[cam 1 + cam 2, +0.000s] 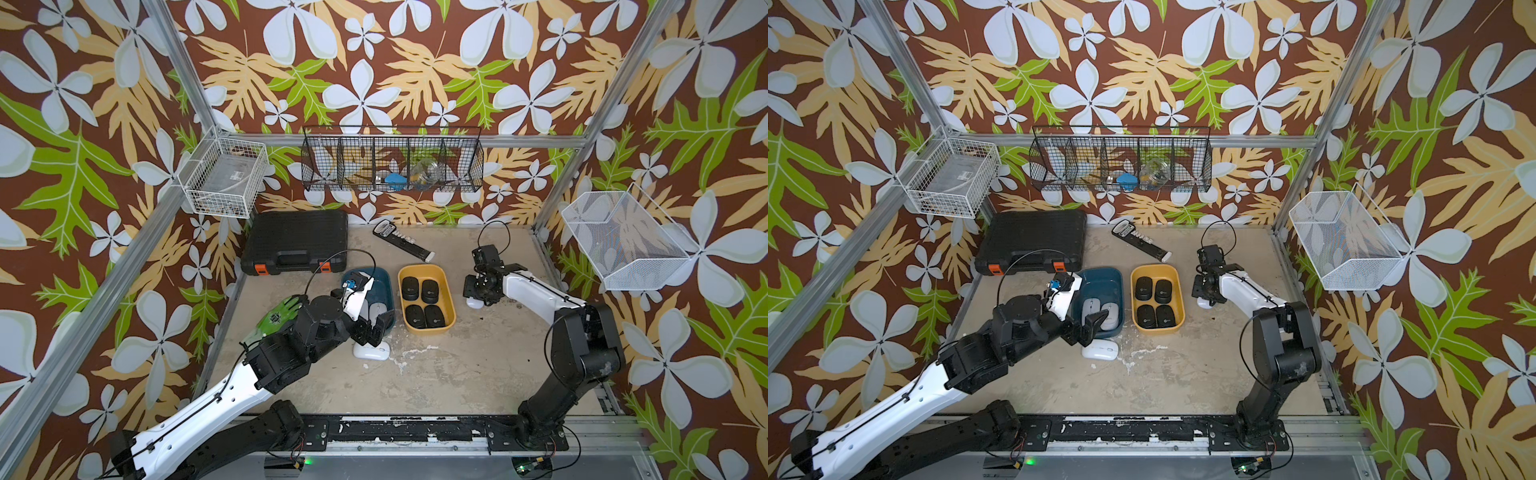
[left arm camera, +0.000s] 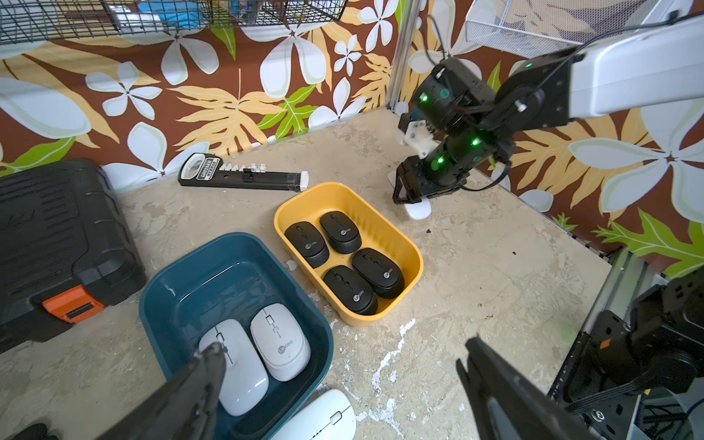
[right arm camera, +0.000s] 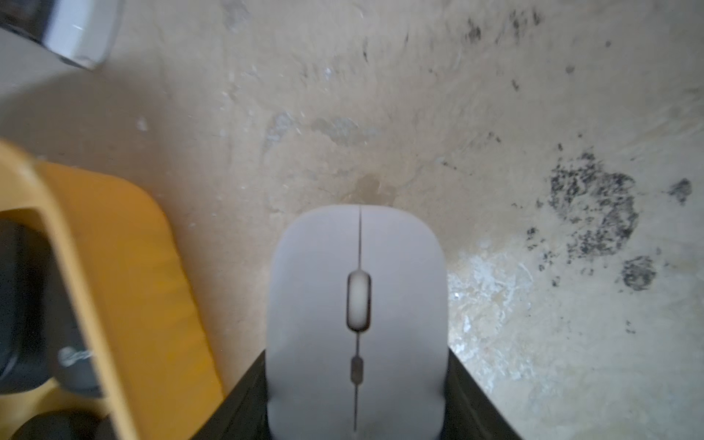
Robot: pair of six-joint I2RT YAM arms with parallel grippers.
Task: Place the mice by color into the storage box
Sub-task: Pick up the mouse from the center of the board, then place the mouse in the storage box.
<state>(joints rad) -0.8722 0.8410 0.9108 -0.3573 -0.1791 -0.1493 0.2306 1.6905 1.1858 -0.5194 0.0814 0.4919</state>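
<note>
Lighting: even, diffuse, moderately bright in both top views; shadows soft and short. Glare: faint sheen inside the blue bin. Left wrist view: sharp centre, wide-angle bending at the edges. Right wrist view: dim; white mouse soft-focused and shaded; yellow bin smeared, probably motion blur.

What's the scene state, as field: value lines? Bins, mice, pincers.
yellow bin: four black mice inside
blue bin: two white mice inside
loose white mouse: on table, beside blue bin, below left pincer
left pincer: open, empty
right pincer: shut on fourth white mouse, low over table, on yellow bin's side away from blue bin
unsorted: both white mice outside the blue bin
</note>
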